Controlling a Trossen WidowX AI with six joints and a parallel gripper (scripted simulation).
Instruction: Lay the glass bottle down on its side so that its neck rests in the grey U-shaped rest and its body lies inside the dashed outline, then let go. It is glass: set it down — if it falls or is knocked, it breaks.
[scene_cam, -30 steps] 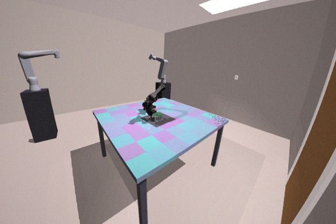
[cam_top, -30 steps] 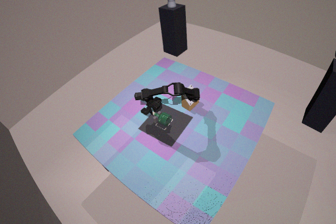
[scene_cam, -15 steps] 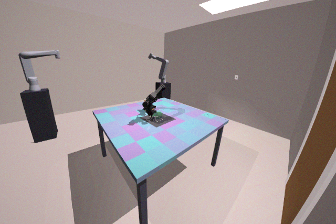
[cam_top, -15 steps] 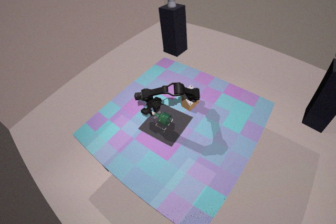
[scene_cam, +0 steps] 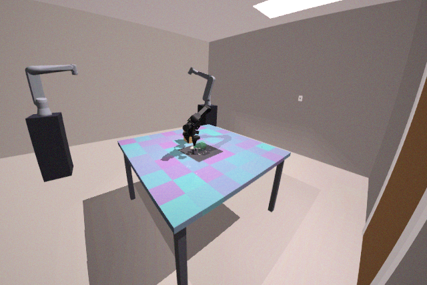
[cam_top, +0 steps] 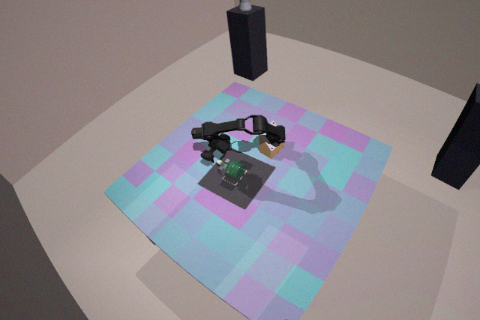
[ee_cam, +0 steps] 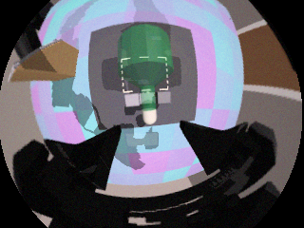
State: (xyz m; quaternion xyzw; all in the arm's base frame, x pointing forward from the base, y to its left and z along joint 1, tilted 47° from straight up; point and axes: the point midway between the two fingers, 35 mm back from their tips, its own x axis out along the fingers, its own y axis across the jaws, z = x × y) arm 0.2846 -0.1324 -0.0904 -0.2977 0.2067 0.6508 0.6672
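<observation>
Gripper (cam_top: pixel 213 151) (scene_cam: pixel 194 140) (ee_cam: pixel 150 124) fingers wide apart – bottle (cam_top: pixel 235 169) (scene_cam: pixel 201 145) (ee_cam: pixel 144 49) lies ahead, neck end nearest, long axis running away between the fingertips – back straight off.

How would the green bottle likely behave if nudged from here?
The green bottle would probably roll if pushed at its round body, though its neck between the grey rest's two uprights should limit sideways drift. Being glass, as the task says, it is likely stiff and apt to break if knocked.
</observation>
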